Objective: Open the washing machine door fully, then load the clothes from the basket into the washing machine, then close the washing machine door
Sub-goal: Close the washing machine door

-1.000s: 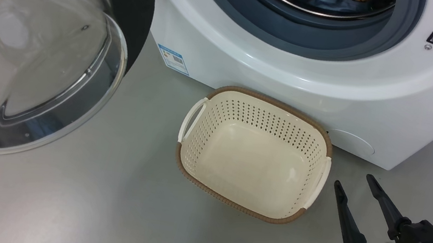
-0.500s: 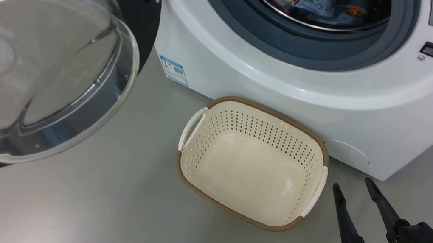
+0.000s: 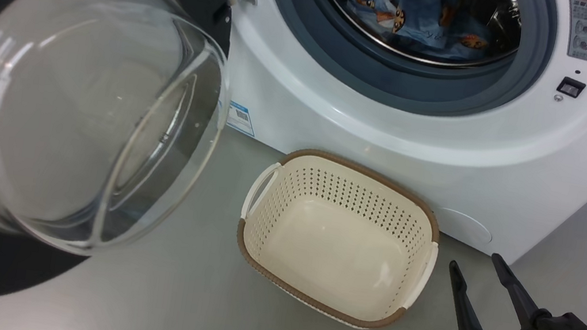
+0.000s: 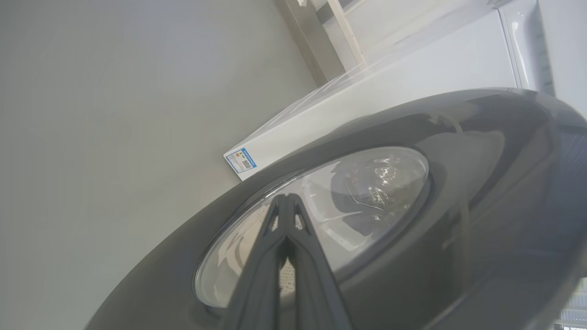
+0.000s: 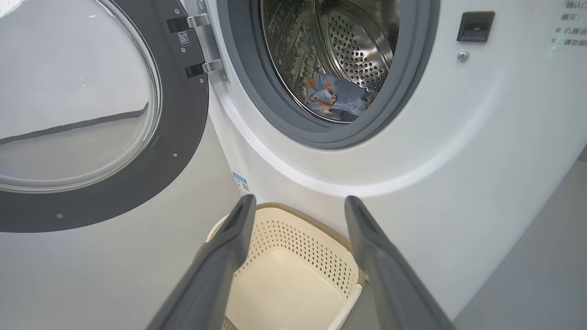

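blue clothes (image 3: 409, 13) lie in the washing machine (image 3: 390, 139), basket (image 3: 351, 165) empty. our left gripper (image 4: 286, 201), fingers pressed together, faces the open washing machine door (image 3: 21, 275); we should push its outer face evenly, right gripper (image 3: 474, 259) spread, clear.

Clothes (image 5: 337, 95) inside washing machine (image 5: 458, 151)

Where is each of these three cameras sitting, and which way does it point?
Head view: high on the robot, looking down at the open washing machine door, the empty basket and its open right pincer.
Left wrist view: behind the shut left pincer, facing the door's outer side.
Right wrist view: behind the right pincer, facing the washing machine holding the clothes.
Shared: head and right wrist views both show basket and clothes.
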Robot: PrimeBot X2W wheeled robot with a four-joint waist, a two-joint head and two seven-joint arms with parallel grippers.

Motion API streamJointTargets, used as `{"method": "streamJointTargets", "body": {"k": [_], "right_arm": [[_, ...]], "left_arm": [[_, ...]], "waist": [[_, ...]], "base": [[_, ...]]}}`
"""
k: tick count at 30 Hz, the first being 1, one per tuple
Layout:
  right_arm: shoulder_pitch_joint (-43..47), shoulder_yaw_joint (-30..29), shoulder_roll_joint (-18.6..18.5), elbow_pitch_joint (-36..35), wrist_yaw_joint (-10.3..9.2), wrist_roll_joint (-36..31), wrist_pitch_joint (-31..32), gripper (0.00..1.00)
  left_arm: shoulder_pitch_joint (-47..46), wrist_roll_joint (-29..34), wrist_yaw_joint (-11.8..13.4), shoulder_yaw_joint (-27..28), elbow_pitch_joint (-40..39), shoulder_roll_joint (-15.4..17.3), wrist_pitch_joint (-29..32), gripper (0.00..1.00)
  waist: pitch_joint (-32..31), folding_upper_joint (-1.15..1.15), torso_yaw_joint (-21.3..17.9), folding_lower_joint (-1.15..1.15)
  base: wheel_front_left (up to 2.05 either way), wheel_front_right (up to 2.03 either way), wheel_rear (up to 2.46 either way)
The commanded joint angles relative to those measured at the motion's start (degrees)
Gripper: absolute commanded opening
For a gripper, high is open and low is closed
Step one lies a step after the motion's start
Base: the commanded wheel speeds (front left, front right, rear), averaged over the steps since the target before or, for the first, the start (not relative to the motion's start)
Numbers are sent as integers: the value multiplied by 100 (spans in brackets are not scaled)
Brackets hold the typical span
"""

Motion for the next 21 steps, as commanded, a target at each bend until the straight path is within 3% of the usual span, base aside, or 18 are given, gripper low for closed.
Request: {"method": "streamJointTargets", "body": {"k": [1, 21], "right_arm": [[52, 82, -2, -135, 8, -15, -28, 100], [390, -77, 115, -188, 8, 19, -28, 100]], "left_arm": [[41, -118, -41, 190, -206, 353, 109, 0], [694, -566, -41, 164, -2552, 38, 1435, 0]], "waist": [[-56, 0, -3, 0], [-436, 0, -163, 0]], "base": [[0, 0, 0], [0, 0, 0]]}}
